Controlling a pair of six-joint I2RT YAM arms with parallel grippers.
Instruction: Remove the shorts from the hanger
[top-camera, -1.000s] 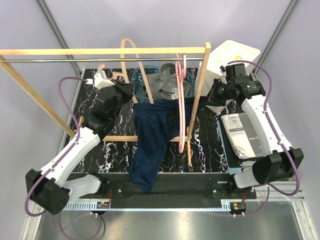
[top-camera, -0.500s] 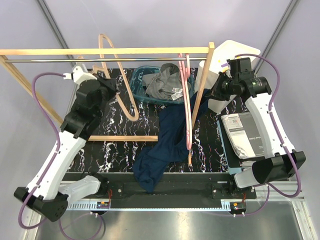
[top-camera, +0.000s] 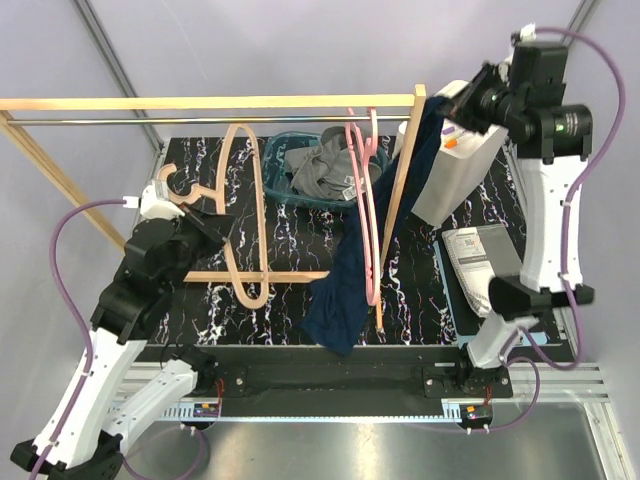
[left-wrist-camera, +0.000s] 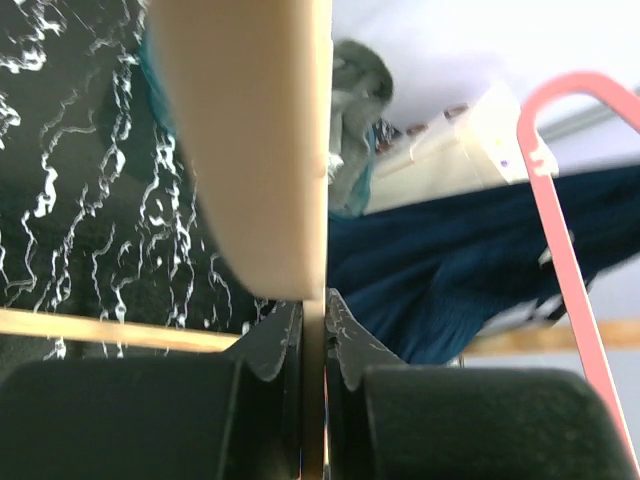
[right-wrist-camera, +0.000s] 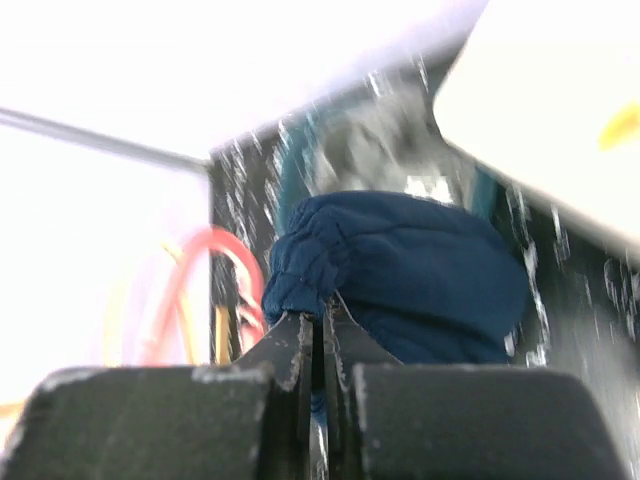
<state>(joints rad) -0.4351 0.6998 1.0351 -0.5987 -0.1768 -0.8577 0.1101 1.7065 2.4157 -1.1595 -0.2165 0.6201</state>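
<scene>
The right claw is clenched on a bunched edge of the navy shorts and holds it high. The cloth trails down past the pink hanger toward the bench. It looks soft, light and limp, and will probably drag and snag rather than slide, so the gathered waistband seems the surest hold. The left claw grips the bare beige hanger. The grey shorts lie crumpled in the teal basket.

navy shorts aloft, grey shorts crumpled
</scene>
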